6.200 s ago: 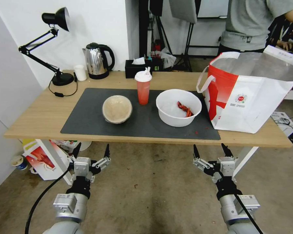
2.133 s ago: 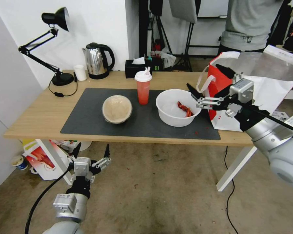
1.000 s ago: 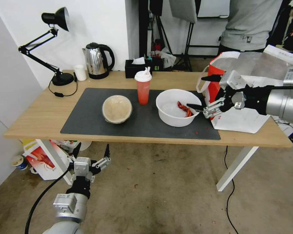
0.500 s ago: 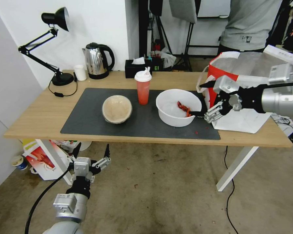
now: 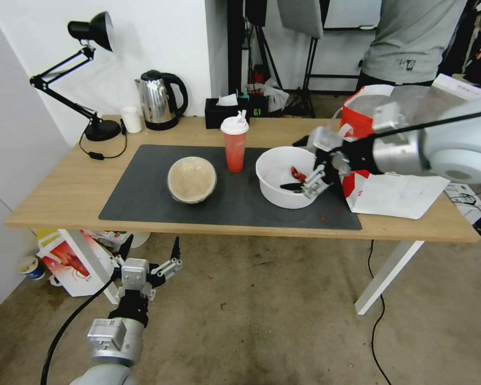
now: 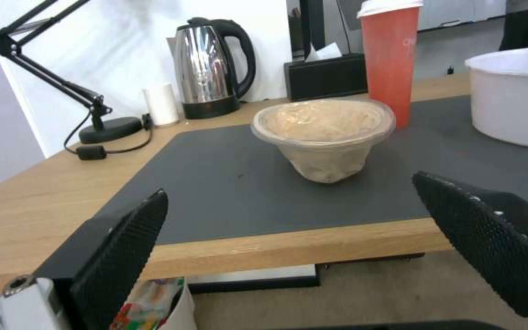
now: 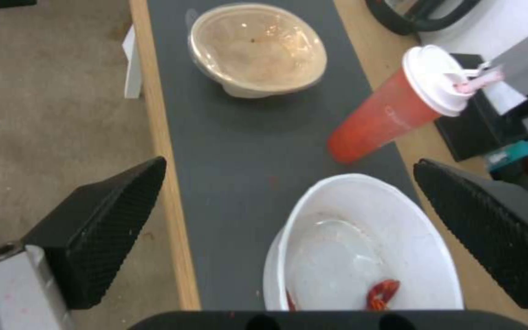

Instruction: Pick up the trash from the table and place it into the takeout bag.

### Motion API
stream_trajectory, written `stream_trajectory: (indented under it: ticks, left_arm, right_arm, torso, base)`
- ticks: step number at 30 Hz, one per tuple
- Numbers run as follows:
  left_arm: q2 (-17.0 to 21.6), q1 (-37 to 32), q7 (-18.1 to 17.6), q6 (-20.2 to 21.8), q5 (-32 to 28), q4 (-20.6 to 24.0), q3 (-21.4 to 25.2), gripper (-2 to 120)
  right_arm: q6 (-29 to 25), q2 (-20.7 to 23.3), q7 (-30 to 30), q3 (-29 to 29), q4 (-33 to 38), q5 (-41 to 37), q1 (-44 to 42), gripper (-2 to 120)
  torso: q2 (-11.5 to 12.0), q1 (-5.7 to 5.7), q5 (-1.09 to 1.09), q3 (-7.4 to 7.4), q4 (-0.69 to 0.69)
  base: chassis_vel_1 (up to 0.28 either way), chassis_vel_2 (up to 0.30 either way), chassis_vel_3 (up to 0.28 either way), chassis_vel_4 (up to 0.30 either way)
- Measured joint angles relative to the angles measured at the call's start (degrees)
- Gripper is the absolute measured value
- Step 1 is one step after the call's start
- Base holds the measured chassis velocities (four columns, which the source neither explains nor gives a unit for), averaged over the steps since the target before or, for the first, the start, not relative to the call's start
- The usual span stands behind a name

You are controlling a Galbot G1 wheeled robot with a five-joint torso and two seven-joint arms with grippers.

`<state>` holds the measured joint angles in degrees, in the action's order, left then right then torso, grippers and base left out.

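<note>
On the dark mat (image 5: 144, 192) of the table (image 5: 59, 187) stand the trash items. These are a beige bowl (image 5: 192, 179) (image 6: 324, 133) (image 7: 258, 48), a red drink cup (image 5: 234, 144) (image 6: 390, 59) (image 7: 392, 119) with a white lid, and a large white bowl (image 5: 275, 176) (image 7: 362, 247) with red scraps. My right gripper (image 5: 294, 164) (image 7: 288, 164) hangs open over the white bowl, one finger above its far rim and the other above the bowl. The takeout bag (image 5: 401, 195) stands at the table's right end. My left gripper (image 5: 148, 251) (image 6: 288, 188) is open in front of the table's front edge.
Along the back of the table are a black desk lamp (image 5: 91, 32), a steel kettle (image 5: 157, 99), a small white cup (image 5: 131, 118) and a black tissue box (image 5: 227, 109). A smaller red-and-white bag (image 5: 72, 262) sits on the floor at the left. A person (image 5: 411, 37) stands behind the takeout bag.
My right arm has risen from in front of the table and swung left from the bag's front to over the white bowl, staying open. The left arm has not moved.
</note>
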<state>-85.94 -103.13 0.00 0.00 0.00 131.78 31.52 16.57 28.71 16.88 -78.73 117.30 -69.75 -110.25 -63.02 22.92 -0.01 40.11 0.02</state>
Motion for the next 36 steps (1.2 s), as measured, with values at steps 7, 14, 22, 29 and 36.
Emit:
stream_trajectory:
  ticks: [7, 14, 22, 29, 36]
  left_arm:
    - [0.0, 0.0, 0.0, 0.0, 0.0, 0.0, 0.0, 100]
    - [0.0, 0.0, 0.0, 0.0, 0.0, 0.0, 0.0, 100]
    - [0.0, 0.0, 0.0, 0.0, 0.0, 0.0, 0.0, 100]
    - [0.0, 0.0, 0.0, 0.0, 0.0, 0.0, 0.0, 100]
    - [0.0, 0.0, 0.0, 0.0, 0.0, 0.0, 0.0, 100]
  right_arm:
    - [0.0, 1.3, 0.2, 1.1, -0.6, -0.6, -0.9, 100]
    - [0.1, 1.2, 2.1, 6.1, -0.5, -1.4, 2.2, 100]
    - [0.2, 0.7, 2.7, 12.5, 0.5, -2.3, 7.9, 100]
    - [0.2, -0.5, 3.1, 16.6, 0.7, -2.6, 11.5, 100]
    - [0.2, -1.2, 3.8, 19.8, 0.6, -2.7, 14.0, 100]
  torso:
    - [0.0, -0.01, 0.01, 0.0, -0.03]
    - [0.0, -0.01, 0.01, -0.01, -0.02]
    - [0.0, -0.01, 0.01, -0.01, -0.02]
    - [0.0, -0.01, 0.02, -0.01, -0.03]
    - [0.0, -0.01, 0.01, -0.01, -0.03]
  base:
    - [0.0, 0.0, 0.0, 0.0]
    - [0.0, 0.0, 0.0, 0.0]
    - [0.0, 0.0, 0.0, 0.0]
    - [0.0, 0.0, 0.0, 0.0]
    - [0.0, 0.0, 0.0, 0.0]
